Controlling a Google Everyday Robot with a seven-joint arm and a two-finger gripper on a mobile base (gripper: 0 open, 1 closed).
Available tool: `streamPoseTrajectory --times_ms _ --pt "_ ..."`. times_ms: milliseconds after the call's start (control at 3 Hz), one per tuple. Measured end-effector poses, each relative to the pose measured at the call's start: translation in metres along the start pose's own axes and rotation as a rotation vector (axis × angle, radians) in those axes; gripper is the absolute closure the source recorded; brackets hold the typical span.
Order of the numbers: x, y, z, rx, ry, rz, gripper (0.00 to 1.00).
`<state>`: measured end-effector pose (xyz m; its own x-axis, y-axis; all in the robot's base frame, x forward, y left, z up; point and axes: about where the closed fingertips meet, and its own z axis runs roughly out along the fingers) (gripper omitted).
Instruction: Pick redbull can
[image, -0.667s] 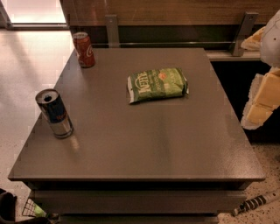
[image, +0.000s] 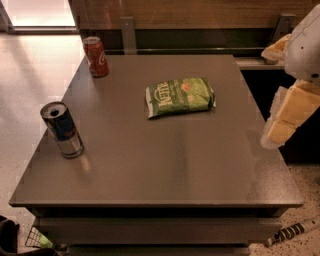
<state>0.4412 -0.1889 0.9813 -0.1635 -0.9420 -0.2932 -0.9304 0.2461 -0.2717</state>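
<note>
The redbull can (image: 62, 130) stands upright near the left edge of the grey table (image: 175, 165). It is slim, dark blue and silver, with a silver top. My gripper (image: 276, 134) hangs at the far right of the view, over the table's right edge, with cream-yellow pads below the white arm (image: 307, 45). It is far from the can, nearly the whole table width to its right, and holds nothing that I can see.
A red cola can (image: 95, 56) stands at the table's back left corner. A green chip bag (image: 180, 96) lies flat in the back middle. A wooden wall and a dark ledge run behind the table. Light floor lies to the left.
</note>
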Motion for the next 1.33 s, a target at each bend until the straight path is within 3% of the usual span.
streamPoseTrajectory --times_ms 333,667,1000,1333 --pt "-0.034 0.016 0.025 -0.01 -0.164 -0.022 0.0" --pt "-0.078 0.022 0.067 -0.02 -0.378 -0.063 0.0" --pt "-0.151 0.018 0.092 -0.01 -0.636 -0.08 0.0" --pt "-0.188 0.031 0.107 -0.026 -0.735 -0.028 0.0"
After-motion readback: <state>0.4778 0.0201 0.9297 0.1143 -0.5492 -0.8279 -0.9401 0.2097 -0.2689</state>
